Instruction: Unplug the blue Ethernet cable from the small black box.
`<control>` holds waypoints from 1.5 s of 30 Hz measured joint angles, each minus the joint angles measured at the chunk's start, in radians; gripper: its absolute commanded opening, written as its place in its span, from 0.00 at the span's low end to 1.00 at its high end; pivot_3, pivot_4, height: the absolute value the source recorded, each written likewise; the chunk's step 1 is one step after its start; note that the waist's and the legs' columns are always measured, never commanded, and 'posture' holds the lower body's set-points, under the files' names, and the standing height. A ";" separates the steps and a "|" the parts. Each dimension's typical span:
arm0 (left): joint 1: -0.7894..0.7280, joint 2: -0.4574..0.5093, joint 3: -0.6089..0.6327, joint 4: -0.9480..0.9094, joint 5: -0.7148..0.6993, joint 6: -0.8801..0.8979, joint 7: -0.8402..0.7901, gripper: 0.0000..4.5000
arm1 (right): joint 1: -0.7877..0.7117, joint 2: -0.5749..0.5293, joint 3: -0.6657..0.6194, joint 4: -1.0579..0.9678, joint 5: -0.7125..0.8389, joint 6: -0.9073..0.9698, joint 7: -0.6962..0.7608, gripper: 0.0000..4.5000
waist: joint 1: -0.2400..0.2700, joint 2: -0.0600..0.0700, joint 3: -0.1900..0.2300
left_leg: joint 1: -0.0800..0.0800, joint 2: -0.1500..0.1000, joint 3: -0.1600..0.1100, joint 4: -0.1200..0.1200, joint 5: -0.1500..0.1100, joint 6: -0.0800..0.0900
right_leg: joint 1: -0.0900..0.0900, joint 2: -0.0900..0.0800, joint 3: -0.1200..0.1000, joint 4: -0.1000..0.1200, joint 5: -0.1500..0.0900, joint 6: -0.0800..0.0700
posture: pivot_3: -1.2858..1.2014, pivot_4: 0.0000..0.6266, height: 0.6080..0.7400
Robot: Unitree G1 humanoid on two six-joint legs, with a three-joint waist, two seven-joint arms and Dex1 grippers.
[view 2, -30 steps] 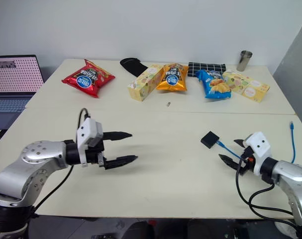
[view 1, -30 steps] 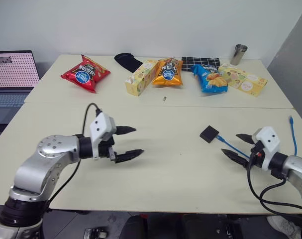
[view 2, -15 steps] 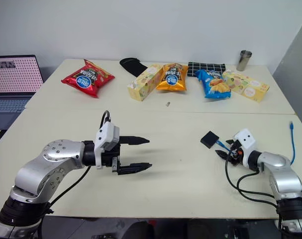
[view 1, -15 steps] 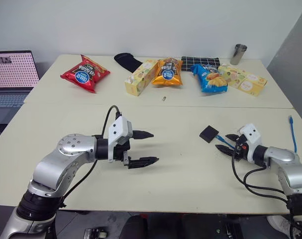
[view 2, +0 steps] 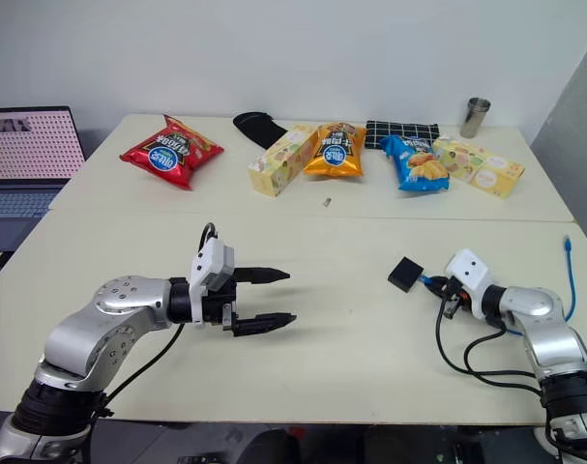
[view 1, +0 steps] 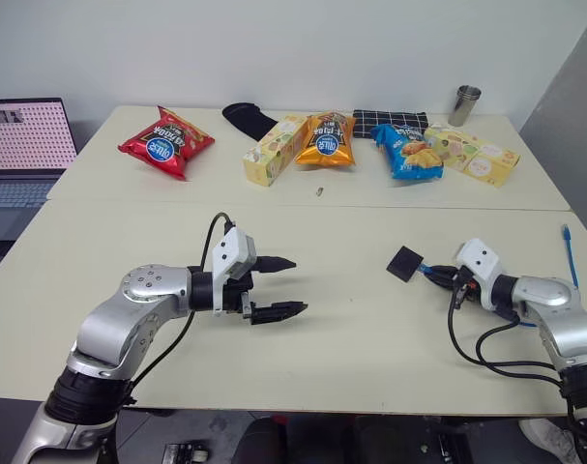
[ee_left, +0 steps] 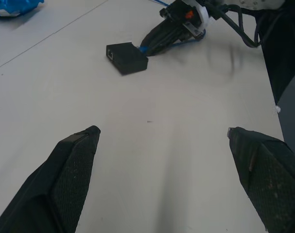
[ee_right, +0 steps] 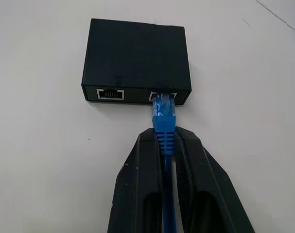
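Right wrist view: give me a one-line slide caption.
Right gripper shut on the blue Ethernet cable just behind its plug, still seated in the small black box.

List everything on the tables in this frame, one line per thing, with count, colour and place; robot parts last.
black box: 1, black, front table, right of middle, cable plugged into one of two ports
Ethernet cable: 1, blue, runs from the box toward the table's right edge
red bag: 1, red, back table, left
black cloth: 1, black, back table, middle
yellow boxes: 2, pale yellow, back table, one middle, one far right
orange bag: 1, orange, back middle
checked cloth: 1, black and white, back
blue bag: 1, blue, back right
cup: 1, metal, back right corner
laptop: 1, far left
left gripper: open, over bare table
right gripper: shut on the cable just behind its plug
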 measured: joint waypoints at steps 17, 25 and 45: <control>-0.073 -0.191 0.105 0.059 -0.265 0.334 0.192 1.00 | -0.147 0.067 0.193 -0.243 -0.280 -0.555 -0.078 0.02 | -0.001 0.000 0.000 | 0.000 0.000 -0.001 0.001 0.000 0.000 | 0.000 0.000 -0.001 0.001 0.000 0.000 | 0.52 0.24 1.00; -0.073 -0.218 0.105 0.063 -0.276 0.334 0.204 0.73 | -0.180 0.092 0.212 -0.276 -0.279 -0.557 -0.071 0.02 | -0.002 0.000 0.000 | 0.000 0.000 -0.001 0.001 0.000 0.000 | 0.000 0.000 -0.001 0.001 0.000 0.000 | 0.52 0.24 1.00; -0.087 -0.196 0.103 0.108 -0.288 0.330 0.192 0.18 | -0.172 0.080 0.232 -0.298 -0.324 -0.600 -0.053 0.39 | -0.002 0.000 0.000 | 0.000 0.000 -0.001 0.001 0.000 0.000 | 0.000 0.000 -0.001 0.001 0.000 0.000 | 0.52 0.24 1.00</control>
